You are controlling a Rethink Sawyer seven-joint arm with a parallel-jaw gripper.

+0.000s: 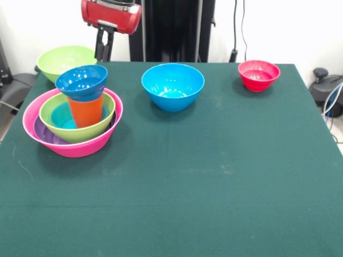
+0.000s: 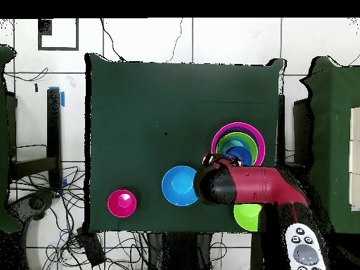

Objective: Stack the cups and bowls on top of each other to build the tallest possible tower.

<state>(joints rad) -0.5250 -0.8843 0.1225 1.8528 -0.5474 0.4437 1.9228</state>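
Observation:
The tower (image 1: 75, 115) stands at the table's left. Its base is a wide pink bowl (image 1: 104, 142) holding a purple bowl (image 1: 43, 134), a lime green bowl (image 1: 88, 131) and a blue bowl (image 1: 61, 119). The orange cup (image 1: 86, 111) rises from the middle, and a blue bowl (image 1: 82, 82) rests tilted on its rim. My gripper (image 1: 104, 51) hangs closed and empty just behind and above the tower. In the overhead view the arm (image 2: 246, 186) covers part of the tower (image 2: 242, 140). The light green cup is out of view.
A second lime green bowl (image 1: 67, 60) sits at the back left corner, behind the gripper. A large blue bowl (image 1: 172, 85) stands at the back middle and a small red bowl (image 1: 259, 74) at the back right. Cables and dark stands surround the table (image 1: 214, 187).

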